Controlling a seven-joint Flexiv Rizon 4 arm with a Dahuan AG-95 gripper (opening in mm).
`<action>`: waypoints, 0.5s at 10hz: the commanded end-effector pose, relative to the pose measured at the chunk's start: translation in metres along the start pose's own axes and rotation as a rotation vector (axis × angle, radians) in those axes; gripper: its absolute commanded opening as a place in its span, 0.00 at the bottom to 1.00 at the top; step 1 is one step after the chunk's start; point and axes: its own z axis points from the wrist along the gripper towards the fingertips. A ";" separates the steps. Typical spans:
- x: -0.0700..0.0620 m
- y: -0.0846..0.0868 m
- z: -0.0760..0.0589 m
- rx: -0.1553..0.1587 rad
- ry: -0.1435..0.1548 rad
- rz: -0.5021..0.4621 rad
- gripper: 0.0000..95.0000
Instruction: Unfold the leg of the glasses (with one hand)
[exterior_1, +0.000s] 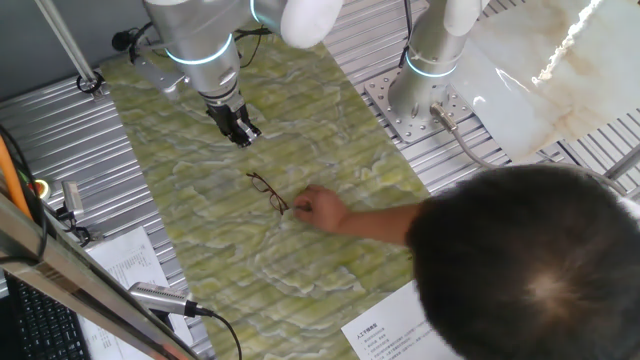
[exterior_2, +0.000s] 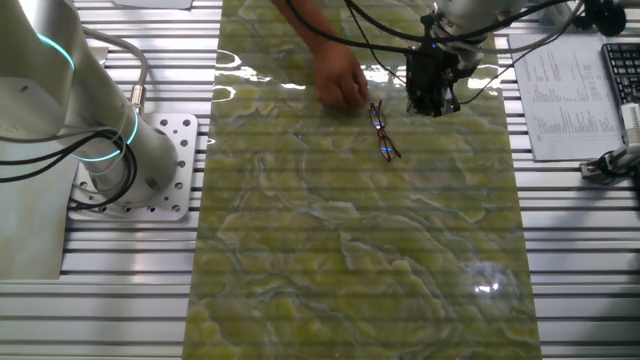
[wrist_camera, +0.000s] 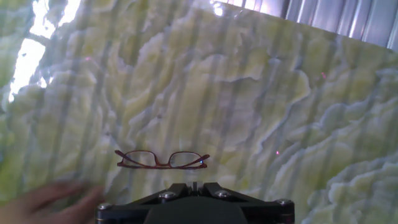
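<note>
We see the black two-finger gripper (exterior_1: 240, 130) hovering above the green marbled mat (exterior_2: 360, 250); it is clenched. Just ahead lie the thin reddish-brown wire glasses (wrist_camera: 163, 160), a person's bare hand (exterior_1: 318, 209) beside them.

Mat: green-yellow marbled sheet (exterior_2: 350, 250) beneath the fingers.
Paper: printed sheet (exterior_2: 560, 95) beside the mat.
Person: dark-haired head (exterior_1: 530, 270), opposite.
</note>
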 end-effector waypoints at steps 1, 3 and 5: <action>-0.004 0.002 0.007 -0.003 0.008 -0.063 0.00; -0.005 0.003 0.015 -0.006 0.018 -0.093 0.00; -0.002 0.002 0.028 -0.011 0.018 -0.163 0.00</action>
